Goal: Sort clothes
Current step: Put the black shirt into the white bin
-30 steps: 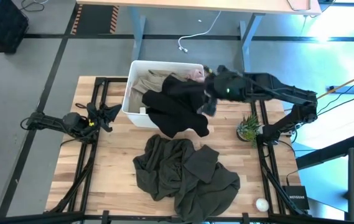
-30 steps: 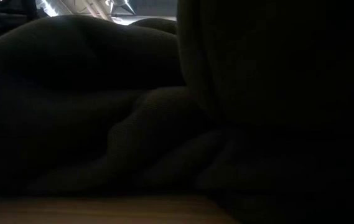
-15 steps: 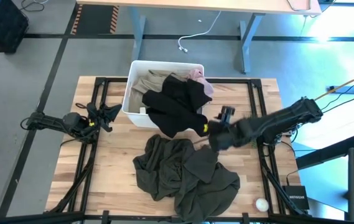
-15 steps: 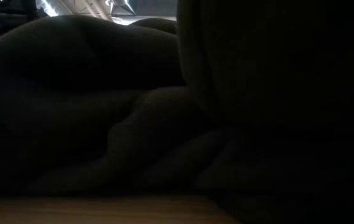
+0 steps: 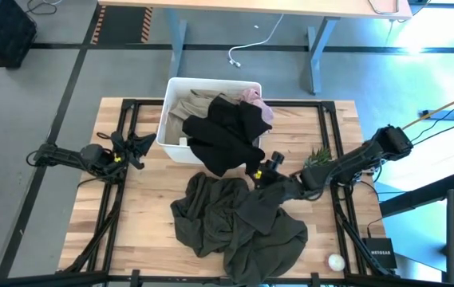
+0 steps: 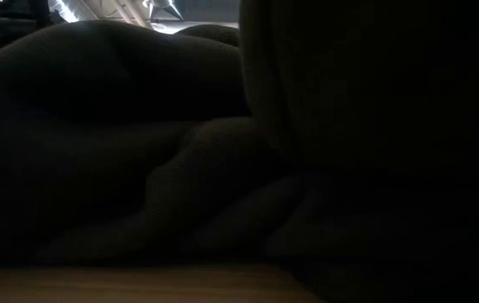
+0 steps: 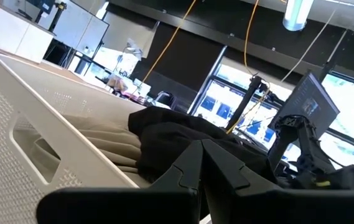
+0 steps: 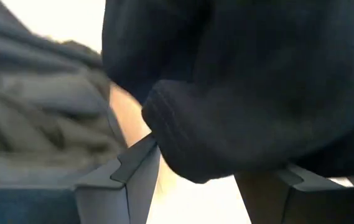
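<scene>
Step in hand, by my judgement: right hand (image 5: 260,172) reaching for next garment to sort; fingers partly open, holding nothing, low at hem of small black soft garment (image 5: 225,137).

Near edge of wooden slatted surface (image 5: 139,223), at 6 o'clock: large dark olive-green crumpled fabric garment (image 5: 238,219), heaped in deep folds.

Toward 12 o'clock: white rectangular plastic bin (image 5: 168,126), perforated wall; black garment draped over its rim; beige-khaki folded garment (image 5: 185,106) and pale pink garment (image 5: 256,100) inside.

At 9 o'clock: left hand (image 5: 140,148) waiting, fingers together, empty.

Next move likely calls for closing on thick limp black hem, lifting clear of rim.
</scene>
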Controlling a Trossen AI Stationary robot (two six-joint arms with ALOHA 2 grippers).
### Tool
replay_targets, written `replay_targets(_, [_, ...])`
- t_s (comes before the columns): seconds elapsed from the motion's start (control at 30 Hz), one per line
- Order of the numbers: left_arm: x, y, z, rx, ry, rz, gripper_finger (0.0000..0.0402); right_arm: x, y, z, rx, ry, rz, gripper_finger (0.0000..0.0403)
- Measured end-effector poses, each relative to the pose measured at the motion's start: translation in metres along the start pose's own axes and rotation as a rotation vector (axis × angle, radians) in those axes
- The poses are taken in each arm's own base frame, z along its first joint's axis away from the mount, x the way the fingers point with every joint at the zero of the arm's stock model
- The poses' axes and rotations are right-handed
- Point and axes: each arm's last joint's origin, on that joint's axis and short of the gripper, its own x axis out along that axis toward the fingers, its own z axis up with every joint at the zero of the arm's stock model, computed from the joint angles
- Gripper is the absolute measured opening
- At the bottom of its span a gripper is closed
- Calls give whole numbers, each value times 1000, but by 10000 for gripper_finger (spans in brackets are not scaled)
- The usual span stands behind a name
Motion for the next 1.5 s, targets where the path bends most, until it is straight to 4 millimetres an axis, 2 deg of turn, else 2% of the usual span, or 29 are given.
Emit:
replay_targets(0.2, [0,0,0,0,0,2,4,12,-11,16,57,-80,-22,206])
replay_targets(0.4, [0,0,0,2,-1,3,4,12,-12,32,53,-198,-19,206])
replay_targets(0.53, [0,0,0,3,-1,3,4,6,-14,55,26,-273,-43,206])
replay_targets(0.63, [0,0,0,3,-1,3,4,4,-22,76,2,-303,-101,206])
replay_targets(0.73, [0,0,0,2,-1,3,4,6,-38,98,-35,-325,-160,206])
replay_targets(0.87, [0,0,0,4,0,3,4,14,-73,126,-119,-308,-272,206])
replay_targets(0.97, [0,0,0,8,0,3,4,19,-103,145,-116,-283,-344,206])
replay_targets(1.07, [0,0,0,10,0,3,4,17,-120,155,-84,-244,-334,206])
replay_targets(1.13, [0,0,0,13,0,3,4,11,-120,160,-58,-208,-270,206])
replay_targets(1.27, [0,0,0,26,0,3,4,-10,-102,157,-60,-81,-26,206])
replay_targets(1.4, [0,0,0,23,0,3,4,-33,-70,140,-153,36,126,206])
replay_targets(1.5, [0,0,0,7,0,3,4,-47,-51,123,-249,98,110,206])
